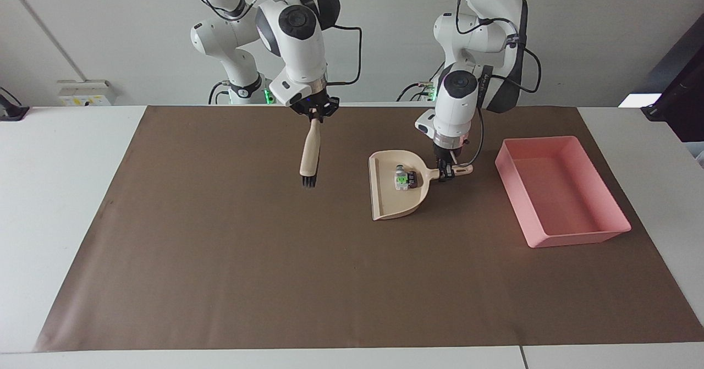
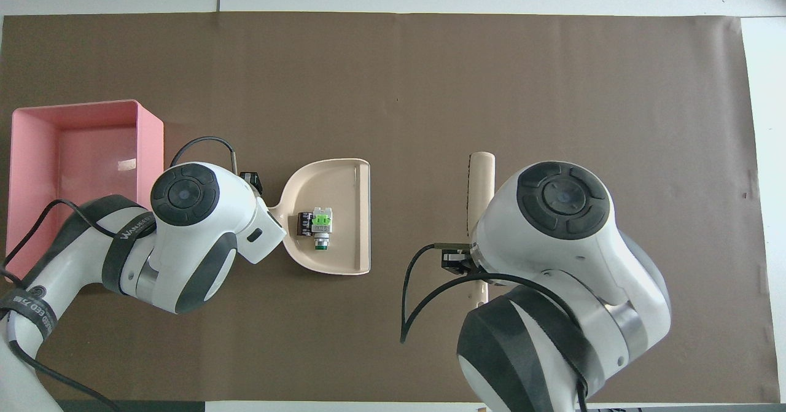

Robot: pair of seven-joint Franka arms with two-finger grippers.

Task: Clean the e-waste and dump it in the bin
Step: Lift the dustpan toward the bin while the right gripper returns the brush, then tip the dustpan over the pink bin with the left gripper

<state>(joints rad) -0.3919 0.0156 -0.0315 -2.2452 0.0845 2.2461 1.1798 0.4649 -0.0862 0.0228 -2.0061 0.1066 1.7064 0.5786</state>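
Two tiny bits of e-waste [image 1: 404, 177], lying touching each other in the beige dustpan [image 1: 385, 201], close to its handle end. One whitish-grey with a bright green mark [image 2: 319, 220] on top and a small dark round tip pointing toward the robots; the other black and stubby [image 2: 303, 223], pressed against it on the side toward the bin, possibly standing on end. Pink bin [image 1: 599, 229], shallow and rectangular with low walls, resting flat on the brown mat toward the left arm's end of the table, beside the dustpan and apart from it, only bare pink floor showing inside.
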